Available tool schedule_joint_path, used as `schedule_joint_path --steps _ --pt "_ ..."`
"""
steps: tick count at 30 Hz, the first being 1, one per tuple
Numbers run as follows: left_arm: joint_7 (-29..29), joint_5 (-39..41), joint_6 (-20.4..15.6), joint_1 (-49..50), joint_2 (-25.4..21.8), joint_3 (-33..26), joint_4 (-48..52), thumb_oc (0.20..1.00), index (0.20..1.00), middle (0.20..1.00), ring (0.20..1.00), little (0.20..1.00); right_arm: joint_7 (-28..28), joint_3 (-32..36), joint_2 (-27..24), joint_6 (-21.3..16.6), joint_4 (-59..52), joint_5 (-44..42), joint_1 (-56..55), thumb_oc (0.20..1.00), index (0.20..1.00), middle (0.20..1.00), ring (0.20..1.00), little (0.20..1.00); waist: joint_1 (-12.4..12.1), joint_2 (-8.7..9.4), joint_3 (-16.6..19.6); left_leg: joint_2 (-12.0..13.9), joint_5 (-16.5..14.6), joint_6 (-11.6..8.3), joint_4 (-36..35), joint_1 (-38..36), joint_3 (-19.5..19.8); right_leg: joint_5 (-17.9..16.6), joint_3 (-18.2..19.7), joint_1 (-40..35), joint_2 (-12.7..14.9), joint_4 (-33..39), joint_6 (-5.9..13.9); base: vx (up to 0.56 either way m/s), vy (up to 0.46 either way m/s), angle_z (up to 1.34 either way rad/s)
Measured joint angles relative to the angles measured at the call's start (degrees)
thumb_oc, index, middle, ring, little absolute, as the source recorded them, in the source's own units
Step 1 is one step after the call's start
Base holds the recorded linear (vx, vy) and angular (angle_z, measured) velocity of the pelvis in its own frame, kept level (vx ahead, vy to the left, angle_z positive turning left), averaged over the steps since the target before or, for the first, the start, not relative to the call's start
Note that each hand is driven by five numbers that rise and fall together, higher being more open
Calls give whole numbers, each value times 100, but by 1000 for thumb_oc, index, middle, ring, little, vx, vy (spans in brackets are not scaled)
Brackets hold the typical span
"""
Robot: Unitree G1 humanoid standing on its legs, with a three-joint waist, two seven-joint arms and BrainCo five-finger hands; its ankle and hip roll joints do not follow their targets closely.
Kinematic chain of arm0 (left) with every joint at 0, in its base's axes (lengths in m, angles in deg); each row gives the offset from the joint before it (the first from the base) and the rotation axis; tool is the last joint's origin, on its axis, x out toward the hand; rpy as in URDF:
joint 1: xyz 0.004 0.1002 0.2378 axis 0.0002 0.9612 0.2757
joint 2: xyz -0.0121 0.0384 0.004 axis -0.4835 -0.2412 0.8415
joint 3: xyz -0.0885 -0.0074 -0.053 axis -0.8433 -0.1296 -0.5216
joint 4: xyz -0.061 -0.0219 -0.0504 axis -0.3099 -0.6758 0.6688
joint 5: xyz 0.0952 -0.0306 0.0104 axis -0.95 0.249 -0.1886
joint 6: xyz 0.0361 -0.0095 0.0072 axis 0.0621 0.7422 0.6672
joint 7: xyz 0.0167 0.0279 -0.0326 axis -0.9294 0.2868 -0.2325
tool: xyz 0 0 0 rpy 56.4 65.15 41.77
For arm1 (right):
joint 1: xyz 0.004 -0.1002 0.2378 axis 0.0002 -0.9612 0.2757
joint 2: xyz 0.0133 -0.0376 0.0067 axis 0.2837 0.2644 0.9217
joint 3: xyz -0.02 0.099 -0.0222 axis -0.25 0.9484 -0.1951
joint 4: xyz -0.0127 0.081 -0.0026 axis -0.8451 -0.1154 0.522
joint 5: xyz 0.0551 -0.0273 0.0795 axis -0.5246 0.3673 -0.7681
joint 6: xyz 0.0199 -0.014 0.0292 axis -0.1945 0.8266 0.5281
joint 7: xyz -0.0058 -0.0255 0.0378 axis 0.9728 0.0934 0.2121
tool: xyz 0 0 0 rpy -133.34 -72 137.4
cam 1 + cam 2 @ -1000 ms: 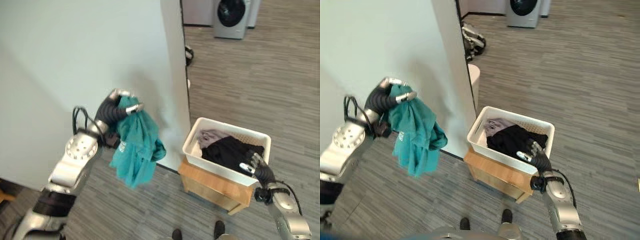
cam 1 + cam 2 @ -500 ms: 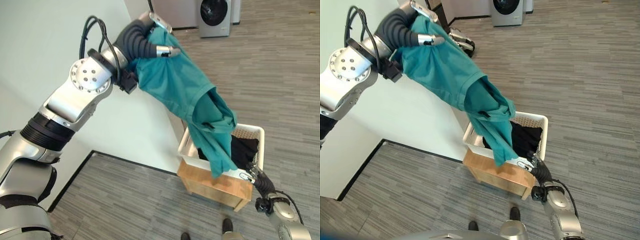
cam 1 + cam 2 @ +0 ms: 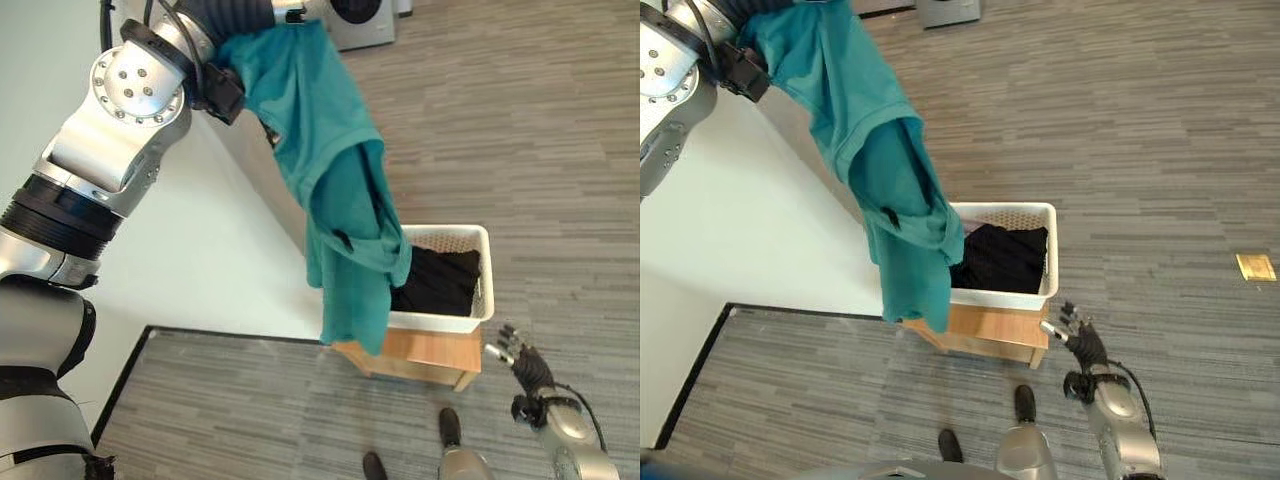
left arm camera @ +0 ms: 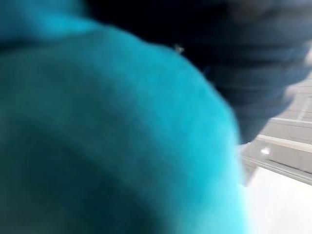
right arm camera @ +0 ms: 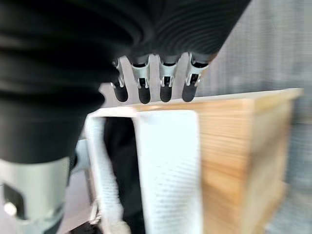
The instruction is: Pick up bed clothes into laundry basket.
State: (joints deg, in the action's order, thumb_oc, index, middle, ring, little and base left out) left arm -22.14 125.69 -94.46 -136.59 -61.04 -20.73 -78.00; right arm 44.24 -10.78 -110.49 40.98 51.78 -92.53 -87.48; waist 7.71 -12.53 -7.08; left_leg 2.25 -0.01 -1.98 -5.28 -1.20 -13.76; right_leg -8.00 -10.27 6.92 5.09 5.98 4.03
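Observation:
My left hand (image 3: pixel 243 14) is raised high, shut on a teal garment (image 3: pixel 335 190). The cloth hangs long from it, and its lower end dangles in front of the left side of the white laundry basket (image 3: pixel 484 283). Dark clothes (image 3: pixel 1000 256) lie in the basket, which sits on a low wooden stand (image 3: pixel 985 335). Teal cloth (image 4: pixel 107 136) covers most of the left wrist view. My right hand (image 3: pixel 1084 345) hovers low by the stand's front right corner, apart from the basket, its fingers (image 5: pixel 165 84) straight and holding nothing.
A large pale wall stands to the left of the basket. A washing machine (image 3: pixel 360 22) stands far back on the grey plank floor. A small yellow tag (image 3: pixel 1250 266) lies on the floor to the right.
My left arm has swung the teal garment up from in front of the wall and across to the basket. My right hand has left the basket's front rim and sits lower. The camera has shifted.

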Motion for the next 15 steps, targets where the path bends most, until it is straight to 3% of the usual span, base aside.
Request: schedule_joint_path --steps 5,7,13,15 --pt "-113 43 -79 -69 -151 2 -857 200 200 200 200 200 -22 52 14 47 436 -65 -70 1000 1000 1000 1000 1000 26 -40 -4 22 -23 -34 -1 -2 4 3 -24 7 -20 3 -5 26 -9 2" --pt "-196 262 -67 -218 -159 -11 -1254 200 200 200 200 200 -47 215 221 123 747 -506 5 1000 1000 1000 1000 1000 23 -32 -10 28 -56 -80 -5 6 -133 1 -27 80 -7 1 -24 76 -20 -30" --pt "-202 272 87 -1687 -172 733 -2644 200 200 200 200 200 -325 24 45 367 1050 -549 -196 1000 1000 1000 1000 1000 303 -43 -25 48 -78 -112 -1 8 -204 -27 -35 114 -29 -23 -9 55 -2 -9" --pt "-204 270 99 -1898 -171 879 -2726 200 200 200 200 200 -425 -87 -33 377 1029 -548 -177 1000 1000 1000 1000 1000 293 -58 -28 45 -78 -113 -1 10 -235 -24 -25 122 -26 -25 -13 40 0 -4"
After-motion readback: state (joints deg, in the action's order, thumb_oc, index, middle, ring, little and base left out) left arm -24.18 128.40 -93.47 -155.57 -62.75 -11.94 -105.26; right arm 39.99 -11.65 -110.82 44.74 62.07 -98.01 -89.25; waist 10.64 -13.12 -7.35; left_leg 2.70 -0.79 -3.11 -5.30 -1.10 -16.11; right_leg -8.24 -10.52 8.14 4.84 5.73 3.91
